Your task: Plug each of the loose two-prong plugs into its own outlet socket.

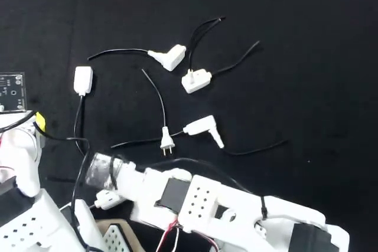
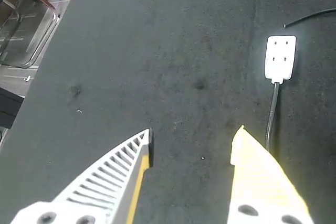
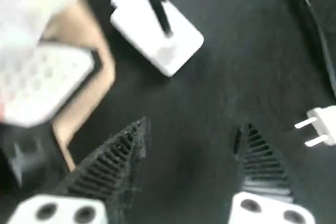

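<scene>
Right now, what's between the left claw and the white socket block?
Left wrist view: bare black cloth between left claw and socket block; just its own cord.

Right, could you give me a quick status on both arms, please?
Left gripper open, empty, short of a socket block. Right gripper open, empty, a two-prong plug loose beside one finger. Black cables trail across the table nearby.

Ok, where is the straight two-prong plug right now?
In the high view the straight two-prong plug lies near the middle of the table, prongs toward the robot's side, just left of the angled white plug.
</scene>
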Available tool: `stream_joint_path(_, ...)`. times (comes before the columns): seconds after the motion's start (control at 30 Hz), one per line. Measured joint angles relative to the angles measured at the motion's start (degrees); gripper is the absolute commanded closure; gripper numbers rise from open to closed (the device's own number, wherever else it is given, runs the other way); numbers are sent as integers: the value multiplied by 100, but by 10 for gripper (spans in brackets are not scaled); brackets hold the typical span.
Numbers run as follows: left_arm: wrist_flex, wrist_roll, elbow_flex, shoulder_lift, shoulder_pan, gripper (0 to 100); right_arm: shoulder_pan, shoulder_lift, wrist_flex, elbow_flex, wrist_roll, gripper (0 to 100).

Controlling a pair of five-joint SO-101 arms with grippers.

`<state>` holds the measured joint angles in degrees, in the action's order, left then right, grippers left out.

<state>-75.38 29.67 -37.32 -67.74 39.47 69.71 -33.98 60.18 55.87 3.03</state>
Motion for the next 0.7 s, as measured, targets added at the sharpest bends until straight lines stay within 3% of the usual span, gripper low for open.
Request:
stream_joint_path(0.13, 0, 18, 0, 0, 0, 750, 79, 0, 360, -185, 624, 734)
stream_joint_path(0.27, 0, 18, -62, 0, 0, 751, 141, 9, -835, 290, 738, 734)
stream_joint_path(0.4, 0, -53, -105, 9, 0, 751, 176, 9, -2207, 809, 730, 734)
stream_joint_path(0.7, 0, -563, -105, -18, 0, 751, 273, 1538, -2813, 360, 229, 734)
